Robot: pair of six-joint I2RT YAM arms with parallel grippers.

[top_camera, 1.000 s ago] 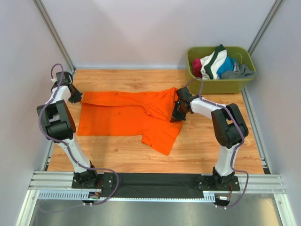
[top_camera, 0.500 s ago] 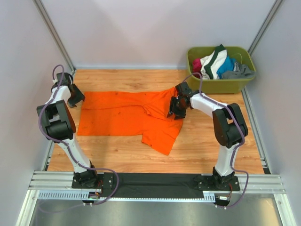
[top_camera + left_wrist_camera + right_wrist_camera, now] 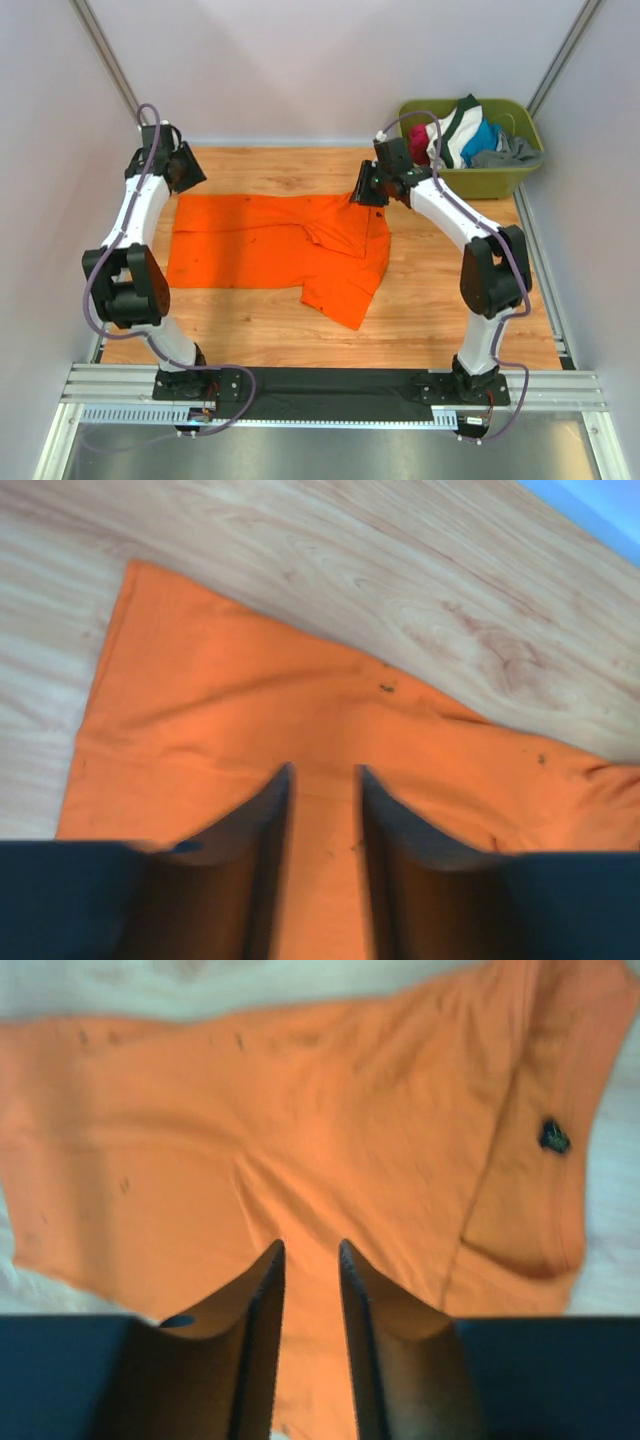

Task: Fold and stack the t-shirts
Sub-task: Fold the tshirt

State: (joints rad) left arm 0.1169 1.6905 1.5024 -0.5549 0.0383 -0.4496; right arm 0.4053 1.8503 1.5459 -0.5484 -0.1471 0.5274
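Note:
A bright orange t-shirt (image 3: 260, 245) lies flat on the wooden table, its lower right part reaching toward the near side. My left gripper (image 3: 188, 172) hovers above the shirt's far left corner. In the left wrist view it (image 3: 323, 770) stands open, with only orange cloth (image 3: 250, 720) below the gap. My right gripper (image 3: 362, 190) hangs over the far right corner. Its fingers (image 3: 310, 1245) are apart by a narrower gap, with nothing between them and the shirt (image 3: 300, 1110) underneath.
An olive-green tub (image 3: 470, 182) at the far right corner holds several crumpled garments (image 3: 465, 135). Bare wood (image 3: 450, 300) shows right of the shirt and along the near side. Grey walls close in the table.
Both grippers opened, let go of the shirt's edge and rose toward the far side. The shirt's right end has settled flat on the table.

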